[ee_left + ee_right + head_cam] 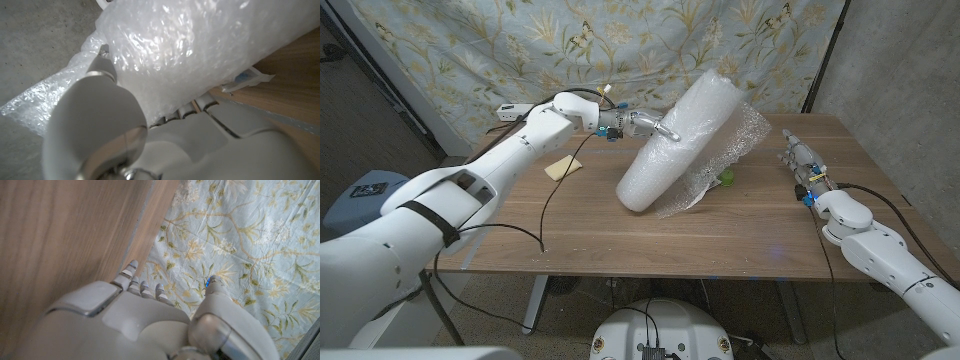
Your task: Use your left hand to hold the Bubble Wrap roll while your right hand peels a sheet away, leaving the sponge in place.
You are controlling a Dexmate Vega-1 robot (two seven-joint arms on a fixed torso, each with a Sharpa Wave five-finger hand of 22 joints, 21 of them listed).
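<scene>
Two hands: the left hand (645, 125) reaches in from the table's left side to the roll; the right hand (802, 160) is well apart from it, near the right edge.
Bubble Wrap roll (675, 140): stands tilted at the middle of the wooden table (580, 225), its lower end on the wood and its upper end leaning back and to the right.
Loose sheet (725, 160): a clear flap hangs off the roll's right side and trails down to the table in front of it.
Left hand state: fingers press on the roll's upper left flank; in the left wrist view one fingertip (103, 50) lies against the wrap (200, 45). Whether the fingers close around the roll I cannot tell.
Right hand state: fingers apart, holding nothing, held over the wood on the roll's right side, not touching the sheet.
Right wrist view: the right hand's fingers (131, 272) reach toward the table's edge, with the flowered curtain (250, 240) past it.
Sponge (563, 166): pale yellow, lying on the table left of the roll, near the left arm and clear of the wrap.
Green thing (726, 179): small, just under the loose sheet at the roll's right; too small to identify.
Open room: bare wood between the sheet and the right hand, and along the whole front edge.
</scene>
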